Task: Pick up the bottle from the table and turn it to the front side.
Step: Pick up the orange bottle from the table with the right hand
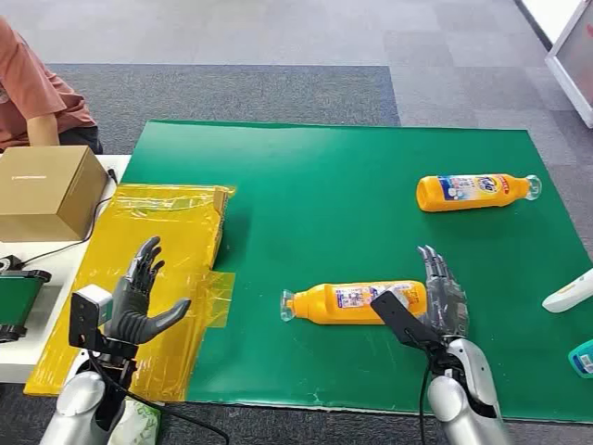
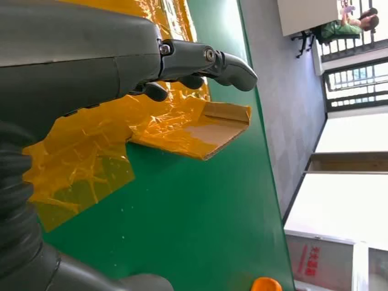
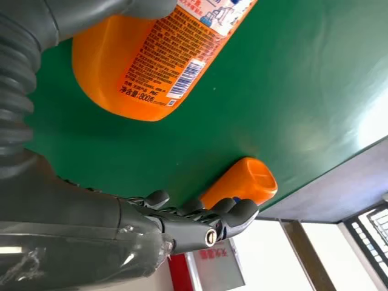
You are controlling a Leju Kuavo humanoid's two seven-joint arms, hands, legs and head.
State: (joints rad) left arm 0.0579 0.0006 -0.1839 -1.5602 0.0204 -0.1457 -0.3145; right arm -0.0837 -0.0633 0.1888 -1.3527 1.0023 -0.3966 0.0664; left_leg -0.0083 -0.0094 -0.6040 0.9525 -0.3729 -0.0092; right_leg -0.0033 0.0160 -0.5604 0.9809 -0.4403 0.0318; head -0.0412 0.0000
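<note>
Two orange bottles lie on green mat (image 1: 335,167): near bottle (image 1: 353,302) lies flat, base beside right hand (image 1: 442,298), fingers spread w/ nothing held; recommend wrapping around base before lifting; left hand (image 1: 140,297) spread, idle.

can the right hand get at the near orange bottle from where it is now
Probably yes. The right hand is open right at the base end of the near bottle, which lies on its side on the green mat with nothing between them. The far bottle lies well clear.
</note>
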